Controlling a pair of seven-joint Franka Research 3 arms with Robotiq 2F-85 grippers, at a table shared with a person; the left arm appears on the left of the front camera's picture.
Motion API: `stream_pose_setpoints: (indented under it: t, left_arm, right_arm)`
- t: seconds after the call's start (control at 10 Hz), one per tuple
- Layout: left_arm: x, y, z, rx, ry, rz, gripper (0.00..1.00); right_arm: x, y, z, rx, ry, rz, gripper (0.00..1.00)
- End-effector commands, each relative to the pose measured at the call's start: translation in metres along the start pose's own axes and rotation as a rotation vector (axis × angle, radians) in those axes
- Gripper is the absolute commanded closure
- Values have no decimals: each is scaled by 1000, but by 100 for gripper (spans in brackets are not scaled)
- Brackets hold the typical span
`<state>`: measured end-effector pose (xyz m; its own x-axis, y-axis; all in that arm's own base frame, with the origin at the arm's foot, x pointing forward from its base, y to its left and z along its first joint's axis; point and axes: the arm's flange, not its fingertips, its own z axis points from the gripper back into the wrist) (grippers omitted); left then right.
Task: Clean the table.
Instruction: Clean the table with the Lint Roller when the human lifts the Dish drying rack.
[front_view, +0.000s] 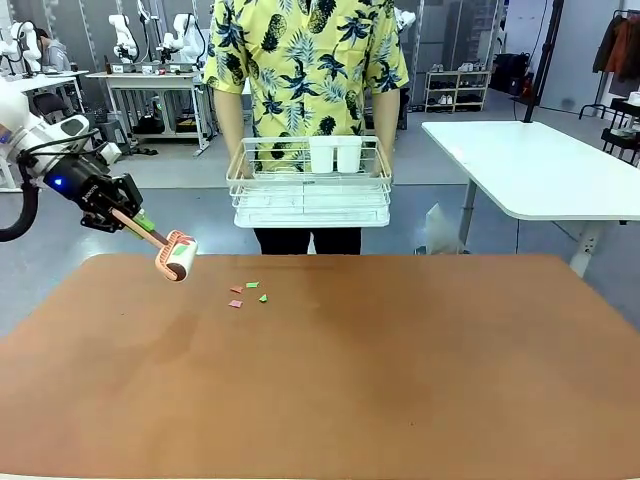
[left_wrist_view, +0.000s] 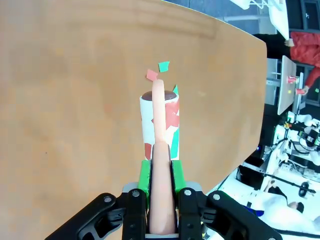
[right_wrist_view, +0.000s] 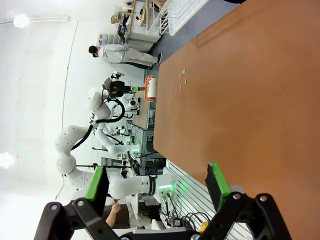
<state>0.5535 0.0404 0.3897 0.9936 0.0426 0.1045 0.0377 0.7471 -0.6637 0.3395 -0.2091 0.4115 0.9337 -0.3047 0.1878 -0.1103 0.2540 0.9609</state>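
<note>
The terracotta table (front_view: 400, 370) carries a few small pink and green paper scraps (front_view: 248, 293) near its far left. My left gripper (front_view: 135, 218) is shut on the peach handle of a lint roller (front_view: 178, 256), which hangs just above the table's far left edge, to the left of the scraps. In the left wrist view the roller (left_wrist_view: 160, 125) has red and green bits stuck to it, and loose scraps (left_wrist_view: 157, 71) lie beyond its tip. My right gripper (right_wrist_view: 156, 182) is open and empty over the table (right_wrist_view: 250, 100).
A person in a yellow patterned shirt stands at the far side holding a white wire basket (front_view: 310, 195) with two white cups (front_view: 335, 154). A white-topped table (front_view: 540, 165) stands at the back right.
</note>
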Motion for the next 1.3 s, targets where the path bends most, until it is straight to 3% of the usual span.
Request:
stream_pose_setpoints:
  t: [0.0, 0.3, 0.5, 1.2]
  left_arm:
    - [0, -5, 1, 7, 3, -14, 79]
    - [0, -3, -3, -1, 6, -7, 79]
    - [19, 6, -33, -31, -8, -61, 79]
    - [45, 39, -84, -51, 33, -4, 79]
  right_arm:
    - [-1, 5, 0, 11, -5, -1, 0]
    - [-1, 5, 0, 11, -5, -1, 0]
    - [-1, 5, 0, 11, -5, -1, 0]
    - [-1, 5, 0, 11, -5, -1, 0]
